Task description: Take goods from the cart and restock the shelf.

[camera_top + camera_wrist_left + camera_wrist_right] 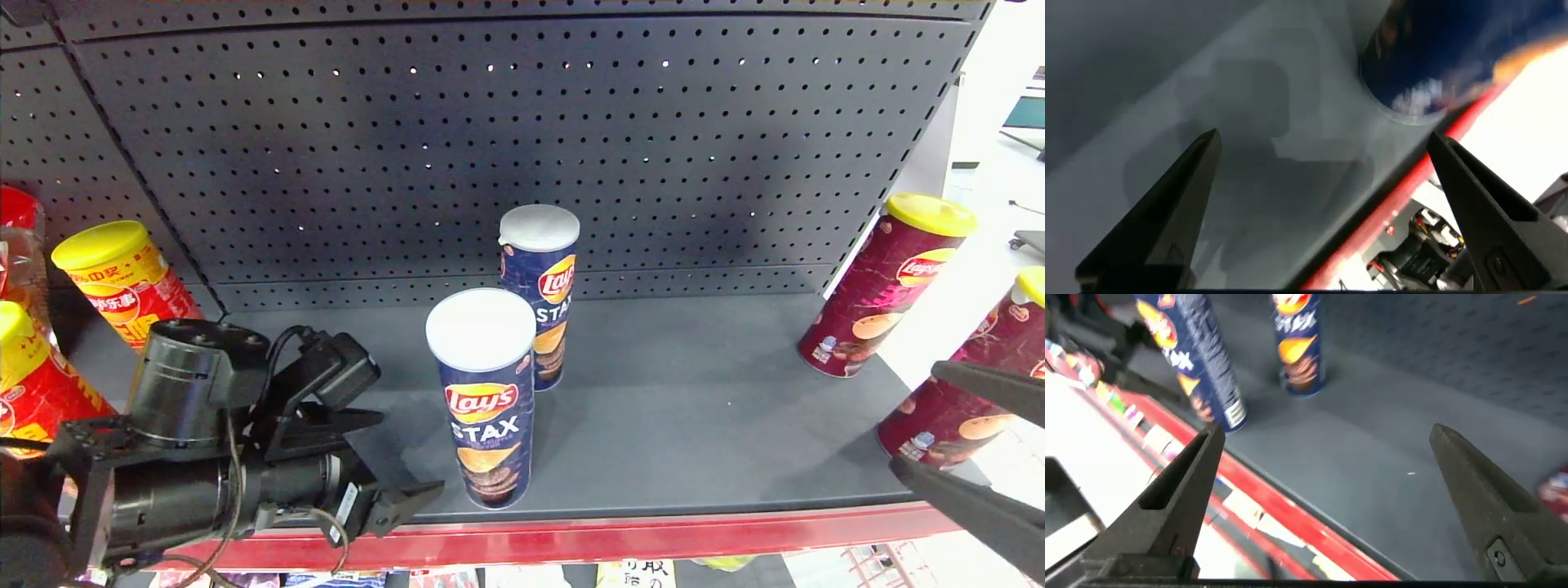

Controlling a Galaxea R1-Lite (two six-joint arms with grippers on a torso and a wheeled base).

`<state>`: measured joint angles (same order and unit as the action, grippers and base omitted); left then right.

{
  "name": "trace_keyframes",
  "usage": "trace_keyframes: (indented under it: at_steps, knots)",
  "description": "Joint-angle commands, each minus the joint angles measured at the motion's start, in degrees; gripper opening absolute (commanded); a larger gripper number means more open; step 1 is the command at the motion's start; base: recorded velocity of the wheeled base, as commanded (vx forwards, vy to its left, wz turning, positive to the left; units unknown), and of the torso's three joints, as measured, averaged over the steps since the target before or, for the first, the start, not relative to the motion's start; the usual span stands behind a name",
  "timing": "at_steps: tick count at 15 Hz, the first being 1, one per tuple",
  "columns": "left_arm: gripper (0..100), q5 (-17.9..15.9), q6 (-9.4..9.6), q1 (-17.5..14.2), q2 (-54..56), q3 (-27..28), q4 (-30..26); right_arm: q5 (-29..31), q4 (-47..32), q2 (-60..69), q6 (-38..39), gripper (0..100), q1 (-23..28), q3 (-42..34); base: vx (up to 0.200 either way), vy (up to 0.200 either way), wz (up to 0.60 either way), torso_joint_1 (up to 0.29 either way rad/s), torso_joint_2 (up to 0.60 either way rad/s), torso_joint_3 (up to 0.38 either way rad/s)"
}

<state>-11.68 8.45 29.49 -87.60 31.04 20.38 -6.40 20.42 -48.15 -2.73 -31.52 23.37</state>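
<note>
Dark grey perforated metal backing [522, 122] rises behind a dark grey shelf board [694, 392], which ends at the front in a red metal lip [653, 535]. The goods are tall cardboard crisp tubes, all upright. Two navy-blue tubes with white lids stand near the middle, one behind the other. The front blue tube [487, 408] is close to the lip. The rear blue tube [540, 286] is just beside it and nearer the backing. At the shelf's right end stand two maroon tubes with yellow lids. The rear maroon tube [886, 286] is by the back corner, and the front maroon tube [971, 392] is at the outer edge near the lip. At the left end are two red-and-yellow tubes with yellow lids [131, 282] [37, 384], the nearer one cut off by the picture's edge. A broad stretch of bare board lies between the blue pair and the maroon pair, and a narrower strip runs between the blue pair and the left-hand tubes. The black left claw [411, 453] hangs low over the front of the board, just left of the front blue tube's base. Its fingers are spread and hold nothing. The black right claw [914, 416] sits by the front maroon tube at the right edge, also spread wide and empty.
</note>
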Motion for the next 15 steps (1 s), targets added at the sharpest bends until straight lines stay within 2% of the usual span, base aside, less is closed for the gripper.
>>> trace_keyframes:
  at_steps: [1, 7, 15]
  knots:
    - [100, 0.2, -0.01, 0.5, -4.0, 2.5, 0.0, 0.0, 0.0, 2.9, 0.0, 100, 0.9, -0.4, 0.0, 0.0, 0.0, 0.0, 0.0, 0.0]
    - [100, 0.4, -0.01, 0.0, -4.9, 1.6, -0.3, 0.0, 0.0, 2.8, 0.1, 100, 0.9, 0.0, 0.0, 0.0, 0.0, 0.0, 0.0, 0.0]
    - [100, 0.7, 0.08, 0.7, -7.9, 4.3, 0.0, 0.0, 0.0, 2.6, 0.1, 100, 0.9, -0.3, 0.0, 0.0, 0.0, 0.0, 0.0, 0.0]
